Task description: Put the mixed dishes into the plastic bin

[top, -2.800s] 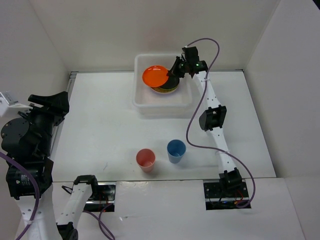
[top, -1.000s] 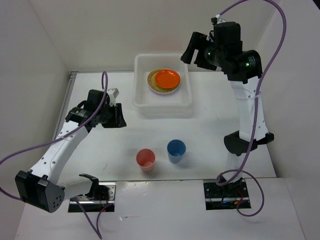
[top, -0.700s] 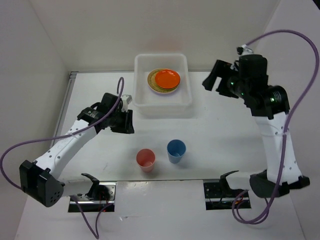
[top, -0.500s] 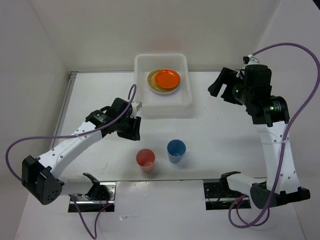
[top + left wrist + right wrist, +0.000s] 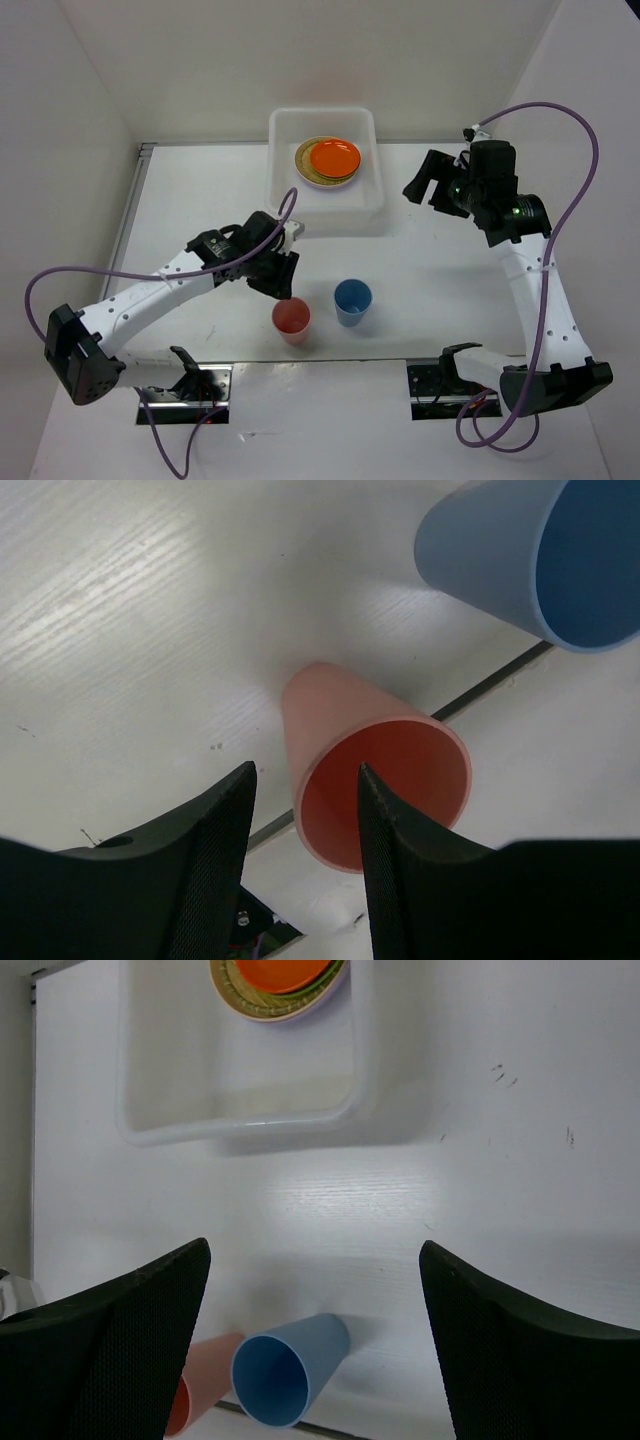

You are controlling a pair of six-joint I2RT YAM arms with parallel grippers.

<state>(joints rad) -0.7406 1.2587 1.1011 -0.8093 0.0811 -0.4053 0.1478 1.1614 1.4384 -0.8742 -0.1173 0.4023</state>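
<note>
A pink-red cup [image 5: 291, 320] and a blue cup [image 5: 352, 301] stand upright near the table's front edge. My left gripper [image 5: 285, 288] hangs just above the pink-red cup's [image 5: 375, 780] far rim. It is open [image 5: 304, 772], with one finger over the cup's mouth and the other outside its wall, not pinching. The plastic bin [image 5: 283, 200] at the back holds an orange plate [image 5: 334, 156] stacked on a yellow lattice plate [image 5: 305, 165]. My right gripper [image 5: 428, 185] hovers wide open and empty [image 5: 315, 1248] to the right of the bin [image 5: 240, 1128], high above the table.
White walls enclose the table on the left, back and right. A dark seam [image 5: 490, 680] crosses the table close in front of the two cups. The blue cup [image 5: 530, 560] stands about a cup's width to the right of the pink-red one.
My left arm has swung in from the left and come down over the pink-red cup. My right arm has drawn back from above the bin, to the right and higher, with nothing in it.
</note>
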